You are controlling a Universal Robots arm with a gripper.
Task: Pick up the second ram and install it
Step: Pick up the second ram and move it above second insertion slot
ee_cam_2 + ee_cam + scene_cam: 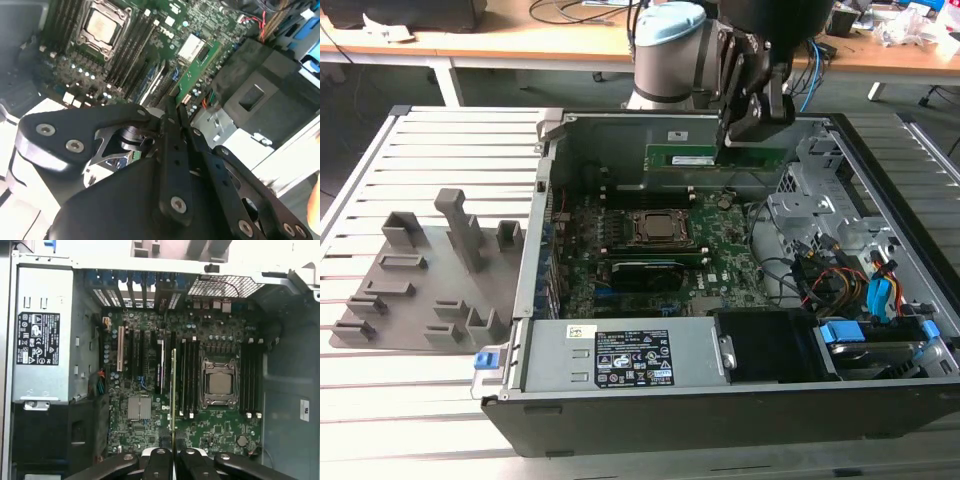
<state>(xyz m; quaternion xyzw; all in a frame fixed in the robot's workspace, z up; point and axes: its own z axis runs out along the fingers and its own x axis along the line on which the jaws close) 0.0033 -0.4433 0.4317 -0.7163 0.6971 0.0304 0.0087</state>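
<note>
Holding second ram (715,158) over motherboard

I see a pale slatted surface (420,140), wooden desk (520,40) behind it, tangled cables (570,10) on top, dark floor (375,85) beneath

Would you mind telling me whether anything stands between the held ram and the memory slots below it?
Nothing visible does: the gripper holds the second ram over the motherboard, and the memory slots beside the processor socket lie uncovered.
</note>
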